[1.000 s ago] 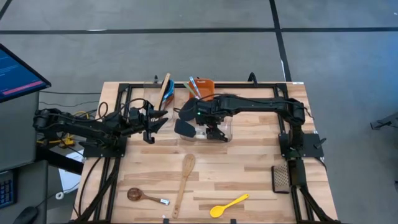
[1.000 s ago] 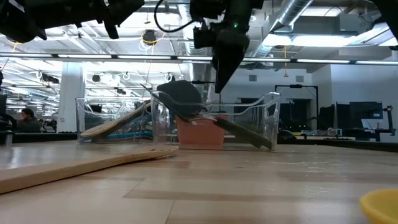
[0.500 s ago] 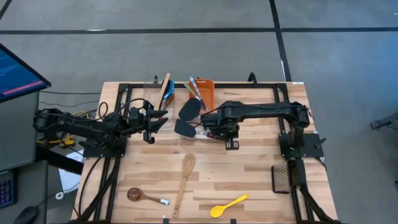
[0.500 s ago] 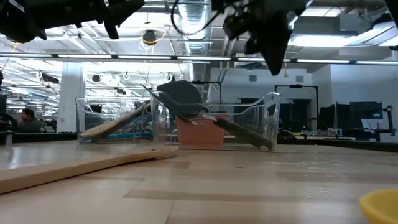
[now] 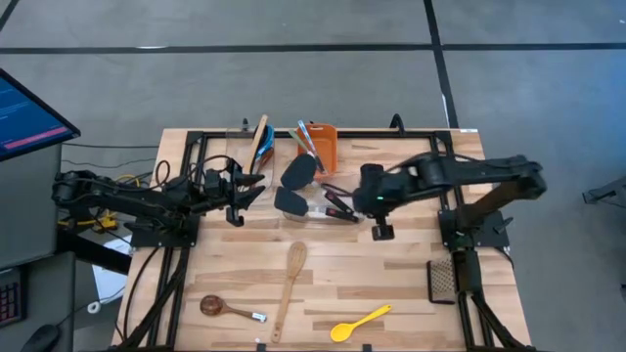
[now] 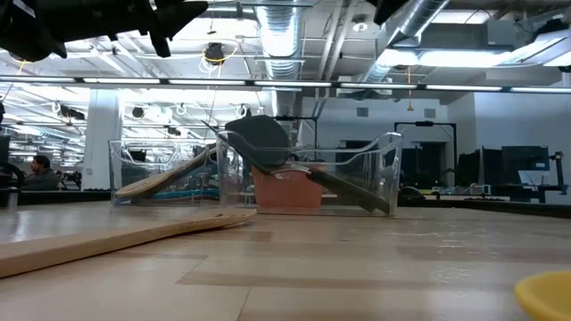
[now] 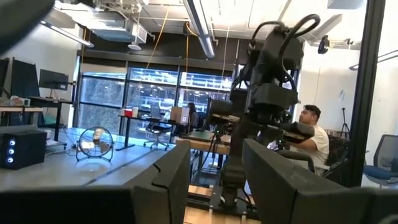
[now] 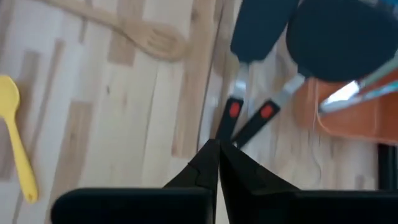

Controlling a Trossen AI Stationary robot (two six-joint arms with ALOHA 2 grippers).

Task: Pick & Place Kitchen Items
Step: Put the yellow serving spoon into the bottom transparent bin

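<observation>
Two black turners (image 5: 291, 188) lie in a clear tub (image 6: 375, 174), heads toward the left, handles (image 8: 245, 121) slanting to the right. My right gripper (image 5: 380, 232) hangs shut and empty above the table, just right of those handles (image 8: 216, 144). My left gripper (image 5: 238, 196) waits open at the left, pointing toward the tubs (image 7: 214, 168). On the bare wood nearer the front lie a wooden spoon (image 5: 289, 284), a small brown spoon (image 5: 220, 308) and a yellow spoon (image 5: 360, 322).
An orange bin (image 5: 324, 145) with several utensils stands at the far edge. A second clear tub (image 6: 165, 174) left of it holds a wooden spatula (image 5: 259, 137). A black slotted tool (image 5: 442, 281) lies near the right edge. Black frame rails (image 5: 186, 166) border the table.
My right gripper has risen from over the clear tub and swung toward the table's right edge and a little nearer, leaving the top of the low view. The two black turners stay where they were in the tub.
</observation>
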